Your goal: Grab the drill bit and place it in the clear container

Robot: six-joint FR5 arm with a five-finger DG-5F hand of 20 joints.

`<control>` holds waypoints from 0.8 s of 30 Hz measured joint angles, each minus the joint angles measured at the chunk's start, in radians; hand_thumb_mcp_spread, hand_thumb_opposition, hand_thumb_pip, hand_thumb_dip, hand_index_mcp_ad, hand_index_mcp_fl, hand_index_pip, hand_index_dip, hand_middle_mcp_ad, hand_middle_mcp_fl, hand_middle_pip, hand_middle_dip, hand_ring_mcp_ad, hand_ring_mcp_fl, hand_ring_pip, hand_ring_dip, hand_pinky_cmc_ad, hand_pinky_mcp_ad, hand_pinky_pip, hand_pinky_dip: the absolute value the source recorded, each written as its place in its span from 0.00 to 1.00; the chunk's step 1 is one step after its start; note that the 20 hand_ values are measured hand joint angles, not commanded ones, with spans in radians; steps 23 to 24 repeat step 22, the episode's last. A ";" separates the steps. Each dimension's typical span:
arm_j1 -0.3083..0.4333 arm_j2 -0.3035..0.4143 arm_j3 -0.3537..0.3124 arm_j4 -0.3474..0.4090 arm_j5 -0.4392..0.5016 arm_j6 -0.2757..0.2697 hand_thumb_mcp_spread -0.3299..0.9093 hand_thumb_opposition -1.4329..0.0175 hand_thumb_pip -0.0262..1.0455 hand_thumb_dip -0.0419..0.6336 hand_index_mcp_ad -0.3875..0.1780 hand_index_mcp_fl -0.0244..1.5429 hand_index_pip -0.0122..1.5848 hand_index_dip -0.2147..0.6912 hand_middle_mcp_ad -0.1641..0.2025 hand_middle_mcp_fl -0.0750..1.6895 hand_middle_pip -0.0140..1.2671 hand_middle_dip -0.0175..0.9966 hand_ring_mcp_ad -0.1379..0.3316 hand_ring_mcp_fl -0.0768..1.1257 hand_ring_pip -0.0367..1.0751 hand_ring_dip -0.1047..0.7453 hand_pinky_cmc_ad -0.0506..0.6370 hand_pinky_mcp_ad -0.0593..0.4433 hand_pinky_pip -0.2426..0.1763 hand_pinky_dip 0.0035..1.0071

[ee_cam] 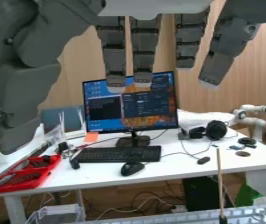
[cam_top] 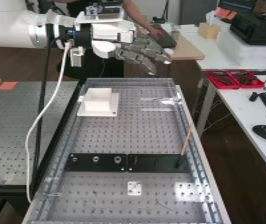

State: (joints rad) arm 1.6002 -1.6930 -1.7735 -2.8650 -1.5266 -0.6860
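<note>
Perforated bench (cam_top: 110,134) first: white block (cam_top: 97,106) at far left, black plate (cam_top: 107,167) nearer, the hand (cam_top: 140,51) by the far end, fingers loosely straight and grasping nothing, then the clear container (cam_top: 157,109). Rightmost, a slim stick (cam_top: 185,141) rises from the plate; whether that is the drill bit I cannot tell. Reaching seems the step, the next move calling for a descent and careful pinch

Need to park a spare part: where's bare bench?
Widest: perforated bench between the white square holder and black plates. Smaller: left, in the high view, of the small white plate. Crowded: the black plates, thin stick at their right.
</note>
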 joint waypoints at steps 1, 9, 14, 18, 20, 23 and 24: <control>0.000 -0.001 0.001 0.000 -0.001 0.000 0.46 0.51 0.46 0.21 0.64 0.08 0.33 0.56 0.59 0.12 0.11 0.50 0.74 0.08 0.12 0.49 0.64 0.71 0.35 0.61; -0.004 -0.004 0.003 0.006 -0.001 0.002 0.46 0.51 0.46 0.21 0.64 0.08 0.33 0.56 0.59 0.13 0.11 0.50 0.74 0.08 0.11 0.49 0.64 0.71 0.35 0.61; -0.005 -0.004 0.004 0.004 0.000 -0.001 0.46 0.51 0.46 0.21 0.64 0.08 0.33 0.56 0.59 0.13 0.11 0.50 0.74 0.08 0.12 0.49 0.64 0.71 0.35 0.63; -0.005 -0.001 0.005 0.004 0.005 -0.004 0.46 0.51 0.46 0.21 0.64 0.08 0.33 0.56 0.59 0.13 0.11 0.50 0.74 0.08 0.12 0.49 0.65 0.71 0.35 0.63; -0.005 0.000 0.005 0.004 0.006 -0.007 0.46 0.51 0.46 0.21 0.64 0.08 0.33 0.56 0.59 0.13 0.11 0.50 0.74 0.08 0.12 0.49 0.64 0.71 0.35 0.63; -0.005 0.001 0.007 0.000 0.007 -0.011 0.46 0.51 0.46 0.21 0.64 0.08 0.33 0.56 0.59 0.13 0.11 0.50 0.74 0.08 0.12 0.49 0.64 0.71 0.35 0.63; -0.005 0.001 0.007 0.000 0.007 -0.011 0.46 0.51 0.46 0.21 0.64 0.08 0.33 0.56 0.59 0.13 0.11 0.50 0.74 0.08 0.12 0.49 0.64 0.71 0.35 0.63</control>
